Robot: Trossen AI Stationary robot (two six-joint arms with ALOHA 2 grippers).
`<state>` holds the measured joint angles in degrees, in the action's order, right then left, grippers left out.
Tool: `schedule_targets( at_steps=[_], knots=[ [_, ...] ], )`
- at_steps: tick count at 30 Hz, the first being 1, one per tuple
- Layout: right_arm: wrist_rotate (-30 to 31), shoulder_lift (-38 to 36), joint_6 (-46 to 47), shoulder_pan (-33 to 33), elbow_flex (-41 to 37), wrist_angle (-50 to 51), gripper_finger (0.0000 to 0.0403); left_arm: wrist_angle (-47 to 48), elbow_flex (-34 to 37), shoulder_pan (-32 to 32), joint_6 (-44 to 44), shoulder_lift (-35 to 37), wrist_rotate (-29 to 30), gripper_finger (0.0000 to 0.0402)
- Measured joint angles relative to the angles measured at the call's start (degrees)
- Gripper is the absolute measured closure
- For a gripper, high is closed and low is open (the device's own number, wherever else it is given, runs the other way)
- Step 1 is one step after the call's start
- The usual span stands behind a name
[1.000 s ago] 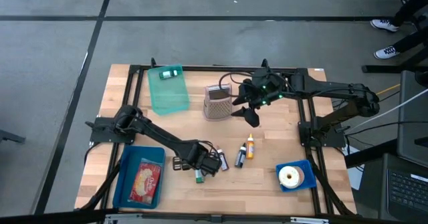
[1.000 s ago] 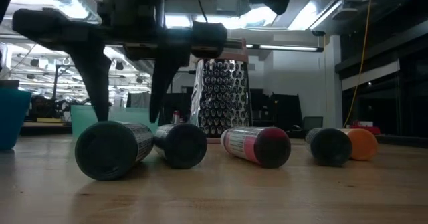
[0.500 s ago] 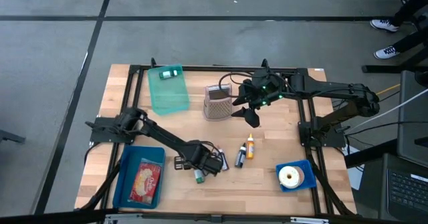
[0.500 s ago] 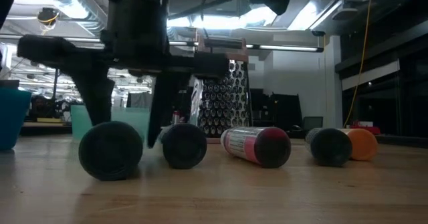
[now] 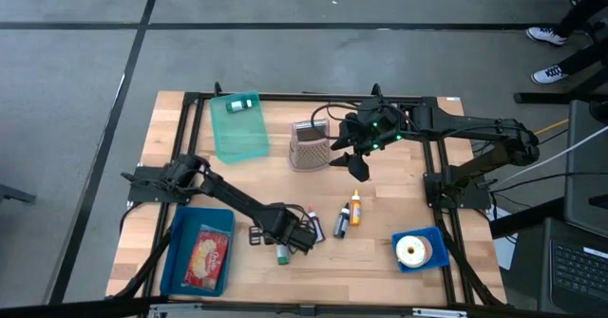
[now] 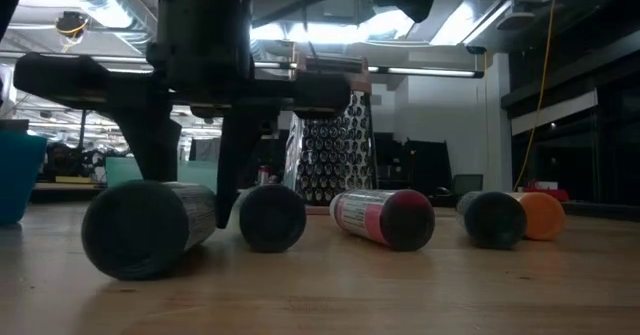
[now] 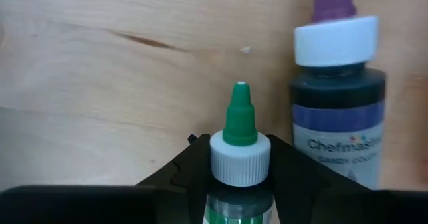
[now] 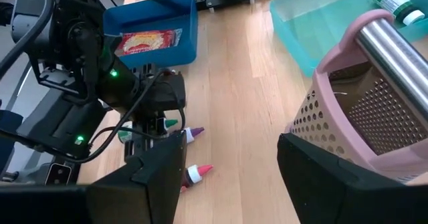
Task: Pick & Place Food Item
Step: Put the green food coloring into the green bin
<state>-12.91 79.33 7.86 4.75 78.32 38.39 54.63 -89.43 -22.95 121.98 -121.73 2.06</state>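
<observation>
A small bottle with a green tip (image 7: 239, 154) lies on its side on the wooden table (image 5: 380, 261), near the front edge. My left gripper (image 5: 285, 236) stands over it, pointing straight down, its fingers closed against the bottle's two sides; the low view shows this bottle (image 6: 140, 227) below the gripper (image 6: 195, 170). A purple-tipped bottle (image 7: 338, 110) lies right beside it. My right gripper (image 5: 356, 166) hangs open in the air beside the pink grater (image 5: 309, 149), holding nothing. My left gripper pinches the green-tipped bottle between its two fingers (image 7: 294, 174), at the neck end just behind the white collar (image 7: 239, 170). The fingers come from above and lie across the bottle. The bottle rests on its side on the table.
Several other small bottles (image 5: 348, 215) lie in a row to the right. A blue bin with a food packet (image 5: 209, 256) stands at the front left, and a teal bin (image 5: 237, 133) at the back left. A blue tray with a white roll (image 5: 415, 252) is at the front right.
My left gripper has sunk a little onto the green-tipped bottle and its fingers have drawn in from either side. The bottle has shifted on the table, its base end now closer to the near edge. My right arm has kept still.
</observation>
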Motion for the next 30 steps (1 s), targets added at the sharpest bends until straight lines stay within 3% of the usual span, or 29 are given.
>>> schedule_targets(
  at_steps=[11,22,25,28,30],
  knots=[
    [0.01,0.0,-0.2,0.07,-0.01,-0.18,0.0171,3.91,0.02,-0.29,0.08,5.88,11.74,0.0287],
    [2.0,0.0,0.68,0.07,-0.01,-1.08,0.0171,30.84,0.04,0.52,-3.85,22.47,22.72,0.0287],
    [2.14,0.0,1.66,0.19,-0.01,-2.31,0.0171,36.15,0.08,1.97,-10.06,28.49,27.44,0.0287],
    [3.88,0.0,2.68,0.51,-0.02,-2.87,0.0171,34.8,0.07,5.33,-27.25,33.94,32.1,0.0287],
    [5.6,0.0,3.87,0.86,-0.01,-3.02,0.0171,35.98,0.02,9.17,-36.51,36.23,31.74,0.0287]
  ],
)
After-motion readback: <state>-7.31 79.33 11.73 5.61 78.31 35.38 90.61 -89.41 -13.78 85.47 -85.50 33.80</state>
